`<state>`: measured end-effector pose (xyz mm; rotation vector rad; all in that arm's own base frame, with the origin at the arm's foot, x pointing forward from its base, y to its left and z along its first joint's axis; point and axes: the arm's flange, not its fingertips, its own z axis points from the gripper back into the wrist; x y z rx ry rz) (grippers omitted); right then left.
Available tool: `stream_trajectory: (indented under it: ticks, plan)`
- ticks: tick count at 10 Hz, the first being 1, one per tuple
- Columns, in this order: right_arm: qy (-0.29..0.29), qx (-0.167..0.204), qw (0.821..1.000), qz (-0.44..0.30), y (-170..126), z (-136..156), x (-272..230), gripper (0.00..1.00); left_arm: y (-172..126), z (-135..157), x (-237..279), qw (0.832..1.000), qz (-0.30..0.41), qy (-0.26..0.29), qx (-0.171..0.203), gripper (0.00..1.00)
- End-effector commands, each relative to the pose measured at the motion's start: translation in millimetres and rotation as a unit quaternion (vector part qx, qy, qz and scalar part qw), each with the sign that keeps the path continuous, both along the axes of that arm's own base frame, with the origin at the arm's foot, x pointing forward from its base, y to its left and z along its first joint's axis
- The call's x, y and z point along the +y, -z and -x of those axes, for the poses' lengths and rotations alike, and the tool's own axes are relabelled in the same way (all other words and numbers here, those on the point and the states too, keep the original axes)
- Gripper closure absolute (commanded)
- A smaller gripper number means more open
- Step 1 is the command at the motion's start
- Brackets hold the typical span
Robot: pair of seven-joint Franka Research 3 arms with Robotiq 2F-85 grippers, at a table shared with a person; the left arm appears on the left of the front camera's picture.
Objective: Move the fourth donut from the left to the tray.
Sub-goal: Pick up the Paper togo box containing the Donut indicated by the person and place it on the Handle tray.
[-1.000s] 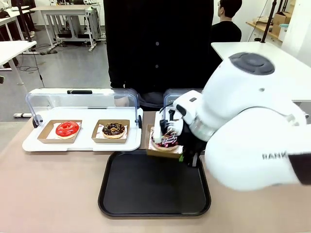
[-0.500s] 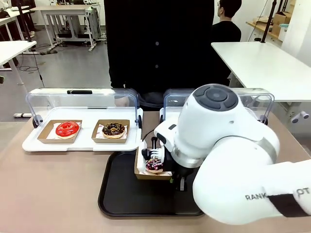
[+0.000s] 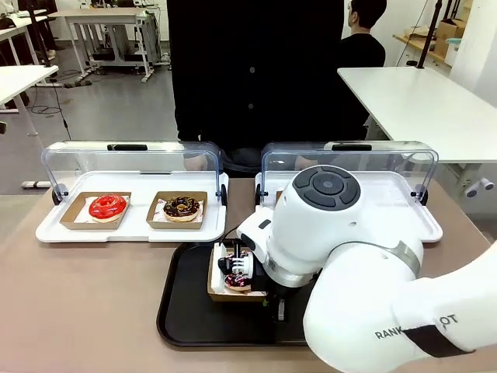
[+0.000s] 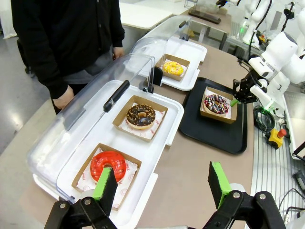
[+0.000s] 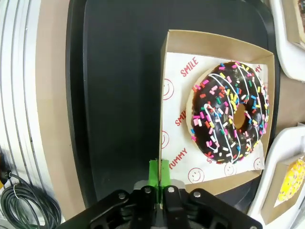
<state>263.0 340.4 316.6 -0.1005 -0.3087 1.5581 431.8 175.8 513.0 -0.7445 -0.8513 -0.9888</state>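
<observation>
on the far left sits a white tray [image 3: 132, 227] under a raised clear lid, with two donuts in cardboard holders: a red-iced one [image 3: 107, 207] and, to its right, a chocolate one with brownish sprinkles [image 3: 182, 207]. my left pincer [image 4: 161, 184] hangs above that side with its green pads wide apart, holding nothing. moving right, the black tray [image 3: 186, 307] lies near me at the middle of the table, and the fourth donut [image 3: 237, 280], chocolate with coloured sprinkles and white streaks, is over its left half in its brown holder [image 5: 211, 43]. my right pincer [image 5: 159, 176] is pinched tight on the near wall of that holder. i judge this the placing step: from these views i cannot tell whether the holder's base already touches the tray, so the next move calls for settling it flat, then letting go and lifting clear without tipping it. farther right, a yellow-iced donut [image 4: 173, 68] waits on the second white tray. by my count: four donuts, four holders, two white trays, one black tray.
</observation>
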Motion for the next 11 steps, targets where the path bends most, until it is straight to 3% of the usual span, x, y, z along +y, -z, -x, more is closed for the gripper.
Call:
stream_trajectory:
  ticks: [1, 4, 5, 6, 8, 10, 11]
  plan:
    - [0.006, -0.019, 1.0, -0.01, 34, 61, -80, 0.98, -1, 1, -1, 1.0, 0.001, 0.004, 0.002, 0.0]
    - [0.004, -0.017, 1.0, -0.012, 37, 58, -83, 0.98, -1, 1, -1, 1.0, 0.001, 0.004, 0.002, 0.0]
    - [0.003, -0.014, 1.0, -0.011, 36, 57, -83, 0.8, -1, 1, -1, 1.0, 0.001, 0.004, 0.002, 0.0]
    - [0.001, -0.007, 1.0, -0.014, 34, 55, -85, 0.42, -1, 1, -1, 1.0, 0.001, 0.004, 0.002, 0.0]
    - [-0.002, -0.001, 1.0, -0.017, 28, 54, -85, 0.0, -1, 1, -1, 1.0, 0.001, 0.004, 0.002, 0.0]
    - [0.002, 0.004, 1.0, -0.018, 9, 57, -87, 0.0, -1, 1, -1, 1.0, 0.001, 0.004, 0.002, 0.0]
    - [-0.001, 0.012, 1.0, -0.022, -1, 59, -88, 0.1, -1, 1, -1, 1.0, 0.001, 0.004, 0.002, 0.0]
